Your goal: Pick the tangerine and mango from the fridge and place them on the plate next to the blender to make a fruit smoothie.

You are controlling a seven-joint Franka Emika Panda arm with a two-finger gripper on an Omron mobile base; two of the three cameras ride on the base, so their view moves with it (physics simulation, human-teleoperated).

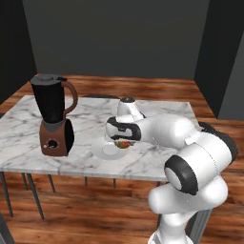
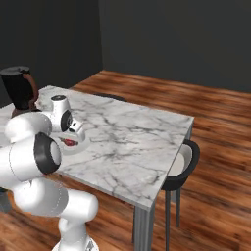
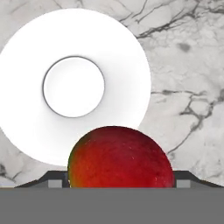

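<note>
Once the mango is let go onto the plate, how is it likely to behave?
The mango looks round and smooth, so it may roll on release. The plate seems shallow, with little rim to stop it. Held in the end effector with no visible dent, it is probably firm.

One blender [image 1: 55, 116], one plate [image 3: 74, 87], one mango [image 3: 120, 157], one marble table [image 2: 132, 142], two chairs [image 2: 182, 164].

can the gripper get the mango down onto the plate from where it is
Probably yes. The gripper holds the mango just above the plate, whose surface is bare, and the blender stands off to one side, so nothing looks in the way.
</note>
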